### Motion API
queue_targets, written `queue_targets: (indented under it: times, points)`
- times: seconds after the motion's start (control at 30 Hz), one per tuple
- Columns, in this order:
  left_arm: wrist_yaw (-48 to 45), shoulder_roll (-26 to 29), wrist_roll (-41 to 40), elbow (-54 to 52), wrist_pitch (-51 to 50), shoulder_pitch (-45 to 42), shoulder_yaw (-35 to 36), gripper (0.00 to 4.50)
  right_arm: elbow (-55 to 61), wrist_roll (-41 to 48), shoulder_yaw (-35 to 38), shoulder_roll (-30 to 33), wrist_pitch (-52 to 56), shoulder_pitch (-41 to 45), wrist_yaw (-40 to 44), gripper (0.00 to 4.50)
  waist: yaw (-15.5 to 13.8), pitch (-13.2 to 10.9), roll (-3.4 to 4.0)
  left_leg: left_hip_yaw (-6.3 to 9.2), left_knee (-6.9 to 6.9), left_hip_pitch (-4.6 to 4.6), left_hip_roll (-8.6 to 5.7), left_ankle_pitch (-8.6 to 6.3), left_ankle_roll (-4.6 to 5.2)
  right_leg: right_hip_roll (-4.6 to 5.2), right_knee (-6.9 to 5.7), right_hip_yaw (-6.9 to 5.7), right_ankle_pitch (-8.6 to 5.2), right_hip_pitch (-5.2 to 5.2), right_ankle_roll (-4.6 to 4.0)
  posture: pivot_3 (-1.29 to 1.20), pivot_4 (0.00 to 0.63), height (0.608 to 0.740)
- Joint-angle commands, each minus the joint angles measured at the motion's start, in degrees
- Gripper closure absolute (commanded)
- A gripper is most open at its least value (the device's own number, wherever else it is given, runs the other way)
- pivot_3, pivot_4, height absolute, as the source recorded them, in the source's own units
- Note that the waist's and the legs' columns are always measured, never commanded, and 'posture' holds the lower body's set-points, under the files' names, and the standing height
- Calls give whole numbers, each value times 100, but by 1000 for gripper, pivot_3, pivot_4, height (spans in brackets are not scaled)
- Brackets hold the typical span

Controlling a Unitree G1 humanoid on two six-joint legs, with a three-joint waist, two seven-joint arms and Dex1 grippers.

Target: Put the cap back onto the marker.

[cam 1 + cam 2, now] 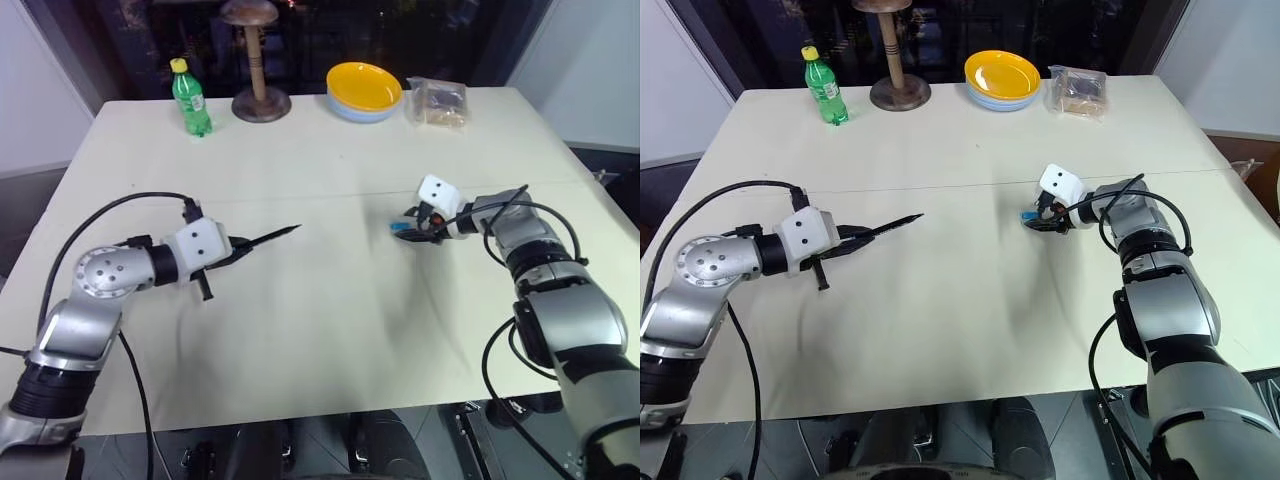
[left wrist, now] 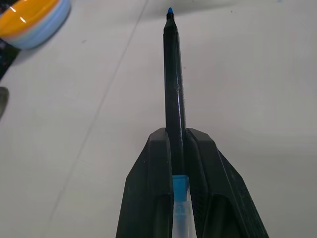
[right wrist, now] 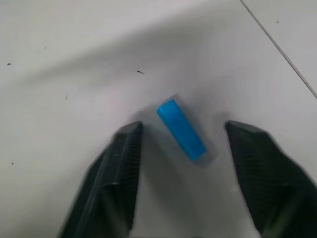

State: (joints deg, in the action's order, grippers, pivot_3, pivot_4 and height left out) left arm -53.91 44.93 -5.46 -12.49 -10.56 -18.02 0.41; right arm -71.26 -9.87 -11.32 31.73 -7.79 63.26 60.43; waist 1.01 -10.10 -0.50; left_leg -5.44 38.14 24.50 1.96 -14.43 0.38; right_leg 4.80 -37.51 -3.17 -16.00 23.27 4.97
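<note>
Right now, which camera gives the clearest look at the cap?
The right wrist view: the cap lies on the table between the right gripper's spread fingers, touching neither. Both eye views show it as a small blue speck under that gripper.
</note>
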Motion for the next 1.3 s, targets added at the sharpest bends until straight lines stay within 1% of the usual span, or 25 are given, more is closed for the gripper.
queue_targets:
  times: [0.03,0.3,0.33,0.37,0.4,0.43,0.8,0.93,1.0,1.17,1.3]
  points:
    - [43,66,-30,-146,27,-95,56,4500,30,26,126,13,-12,59,-21,2481,6,0,0,0,0,0,0,0,0,0,0,0,0,0,0,0,150,740]
    - [72,86,-40,-245,-50,-98,93,4500,5,23,127,-21,48,63,9,2481,5,0,0,0,-1,0,0,0,0,0,0,0,0,1,0,0,150,740]
    - [78,87,-36,-251,-52,-95,93,4500,5,21,127,-24,53,62,8,3034,5,0,0,0,-1,0,0,0,0,0,0,0,0,1,0,0,150,740]
    - [86,87,-34,-250,-50,-91,94,4500,2,20,130,-29,63,64,-5,3317,4,0,0,0,-1,0,0,0,0,0,0,0,0,1,0,0,150,740]
    - [94,87,-32,-245,-44,-87,96,4500,-1,18,132,-34,70,67,-21,3906,4,0,0,0,-1,0,0,0,-1,0,0,0,0,1,0,0,150,740]
    - [102,87,-29,-237,-36,-83,98,4500,-4,13,132,-38,71,68,-39,4352,4,0,0,0,-1,0,0,0,-1,0,0,0,0,1,0,0,150,740]
    - [139,90,-14,-177,63,-32,116,4500,41,51,199,-90,291,21,-181,4352,8,0,0,0,-1,0,0,1,-1,0,0,0,0,1,0,0,150,740]
    - [144,85,-42,-161,75,22,128,4500,283,291,402,-155,535,-110,37,4352,6,0,0,0,-1,-1,0,1,-1,0,0,0,0,-1,0,0,150,740]
    - [135,87,-41,-132,107,64,124,4500,483,336,432,-164,592,-231,112,4440,7,0,0,0,-1,-1,0,1,-1,0,0,1,0,-1,0,0,150,740]
    - [3,88,-125,4,199,33,92,4500,1367,430,461,-140,817,-644,126,4440,6,0,0,1,-1,-1,1,1,-1,0,-1,1,0,0,0,0,150,740]
    - [-316,76,-219,386,464,-142,0,4500,2987,475,351,36,1085,-1172,286,4440,-8,-1,2,0,-2,-1,1,0,-1,0,-1,0,0,2,0,0,150,740]
